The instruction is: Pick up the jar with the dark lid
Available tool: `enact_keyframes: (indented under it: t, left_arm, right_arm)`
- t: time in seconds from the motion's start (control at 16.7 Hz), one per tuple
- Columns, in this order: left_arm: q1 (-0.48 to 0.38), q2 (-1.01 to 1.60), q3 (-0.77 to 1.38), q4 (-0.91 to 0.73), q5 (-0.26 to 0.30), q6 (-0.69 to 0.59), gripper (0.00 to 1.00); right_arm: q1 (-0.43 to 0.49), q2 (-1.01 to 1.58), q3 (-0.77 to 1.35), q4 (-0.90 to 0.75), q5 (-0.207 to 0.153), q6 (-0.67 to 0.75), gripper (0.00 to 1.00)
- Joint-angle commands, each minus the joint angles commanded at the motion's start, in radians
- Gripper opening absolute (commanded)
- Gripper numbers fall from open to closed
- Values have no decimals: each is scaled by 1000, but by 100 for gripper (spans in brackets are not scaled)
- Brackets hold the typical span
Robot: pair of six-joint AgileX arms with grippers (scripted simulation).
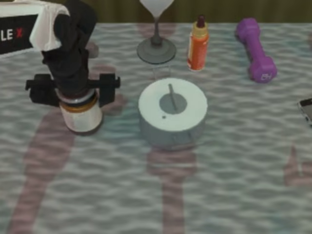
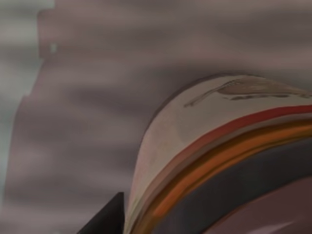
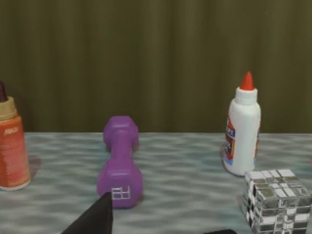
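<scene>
Left claw (image 1: 73, 91) down over squat white jar with orange band and dark lid (image 1: 82, 114), middle left of top frame on tabletop (image 1: 234, 185); grip state impossible to tell. Risk: jar slipping if held too shallow.

Left arm reaches down at the table's left, left gripper (image 1: 73, 92) pointing straight down

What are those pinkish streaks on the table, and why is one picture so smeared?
Top view: the streaks are soft shadows, one stretching from the jar with the dark lid under the left gripper. Left wrist view: the jar fills only the lower right, and the tabletop around it looks smeared. Right wrist view: evenly lit.
</scene>
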Motion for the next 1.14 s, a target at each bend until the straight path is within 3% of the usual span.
enact_keyframes:
  t: [0.78,1.14]
  left_arm:
    - [0,0,0,0,0,0,98]
    - [0,0,0,0,0,0,100]
  right_arm:
    - [0,0,0,0,0,0,100]
    - [0,0,0,0,0,0,100]
